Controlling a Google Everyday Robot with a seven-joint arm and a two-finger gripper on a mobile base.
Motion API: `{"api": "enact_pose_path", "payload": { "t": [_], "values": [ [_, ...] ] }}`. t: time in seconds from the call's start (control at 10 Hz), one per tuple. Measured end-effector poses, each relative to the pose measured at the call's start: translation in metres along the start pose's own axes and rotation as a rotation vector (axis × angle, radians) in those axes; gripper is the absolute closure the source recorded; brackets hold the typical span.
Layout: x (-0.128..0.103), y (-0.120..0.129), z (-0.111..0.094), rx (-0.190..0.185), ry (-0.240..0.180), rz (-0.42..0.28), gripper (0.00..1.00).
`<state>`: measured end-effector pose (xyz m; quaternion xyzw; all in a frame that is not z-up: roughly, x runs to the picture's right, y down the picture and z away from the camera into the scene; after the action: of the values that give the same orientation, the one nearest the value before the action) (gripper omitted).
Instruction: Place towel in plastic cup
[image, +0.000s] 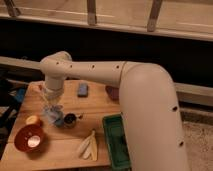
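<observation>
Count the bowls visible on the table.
1 fully visible: the red-brown bowl at the table's front-left corner. A dark rounded shape behind the arm may be a second. The gripper hangs over the plastic cup nearby.

pincer (51, 111) over cup (54, 116) — bowl (28, 138) front-left | tray (116, 140) right
</observation>
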<state>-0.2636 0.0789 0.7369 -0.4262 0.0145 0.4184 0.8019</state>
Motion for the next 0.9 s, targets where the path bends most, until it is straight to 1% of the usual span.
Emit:
{"api": "enact_pose_path", "payload": {
  "t": [0.1, 0.2, 0.3, 0.5, 0.7, 0.8, 0.9],
  "values": [
    [0.000, -0.006, 0.009, 0.002, 0.017, 0.011, 0.41],
    [-0.001, -0.013, 0.014, 0.005, 0.030, 0.024, 0.31],
    [-0.002, -0.018, 0.015, 0.005, 0.038, 0.034, 0.26],
    [-0.002, -0.024, 0.018, 0.003, 0.046, 0.051, 0.25],
    [-0.002, -0.029, 0.013, -0.009, 0.039, 0.062, 0.25],
    [-0.001, -0.030, 0.007, -0.019, 0.023, 0.060, 0.25],
    [-0.002, -0.029, -0.001, -0.022, 0.003, 0.057, 0.25]
  ]
}}
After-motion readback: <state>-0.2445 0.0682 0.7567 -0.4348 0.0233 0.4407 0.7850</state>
